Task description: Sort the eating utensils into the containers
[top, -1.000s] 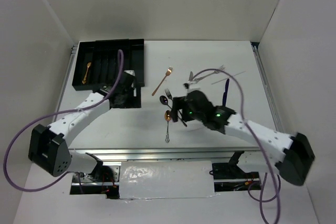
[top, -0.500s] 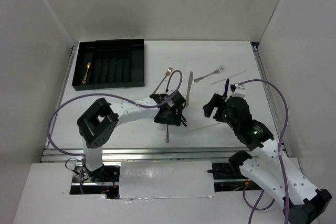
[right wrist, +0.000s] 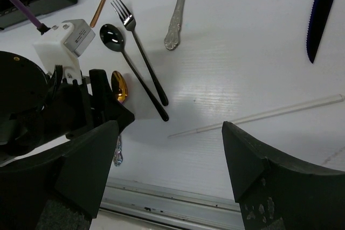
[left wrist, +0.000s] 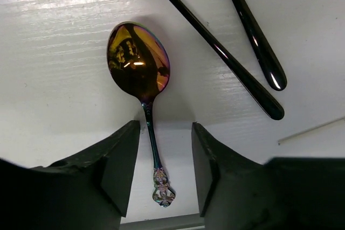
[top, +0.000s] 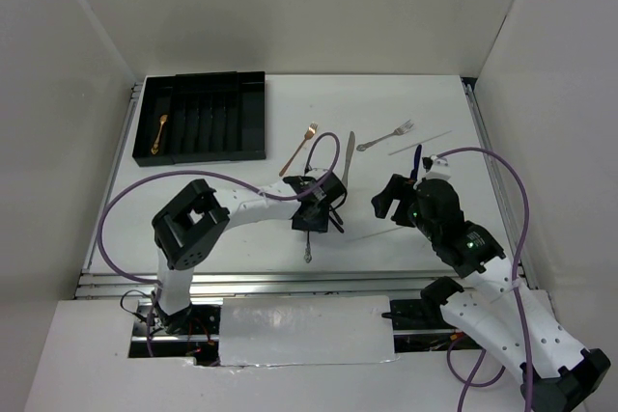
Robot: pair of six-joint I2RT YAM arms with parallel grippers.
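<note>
A spoon with an iridescent gold bowl (left wrist: pixel 138 63) lies on the white table, its handle (top: pixel 308 250) pointing toward the near edge. My left gripper (left wrist: pixel 166 171) is open and low over it, one finger on each side of the thin handle with a gap on both sides; it also shows in the top view (top: pixel 314 214). A glossy black spoon (right wrist: pixel 111 36) and a black fork (right wrist: pixel 123 12) lie just beside it. My right gripper (right wrist: pixel 170 171) is wide open and empty, raised to the right (top: pixel 401 200). The black tray (top: pixel 203 127) holds a gold spoon (top: pixel 161 128) in its left slot.
A copper fork (top: pixel 299 149), a silver knife (top: pixel 348 156), a silver fork (top: pixel 386 135) and a dark blue knife (right wrist: pixel 321 14) lie spread over the middle and right. A thin pale stick (right wrist: pixel 259 116) lies near the black handles. The table's metal front rail (right wrist: pixel 178 206) is close.
My left gripper came from the tray to the gold-bowled spoon and settled over its handle. My right arm drew back from the utensils to the right and has stayed there.
</note>
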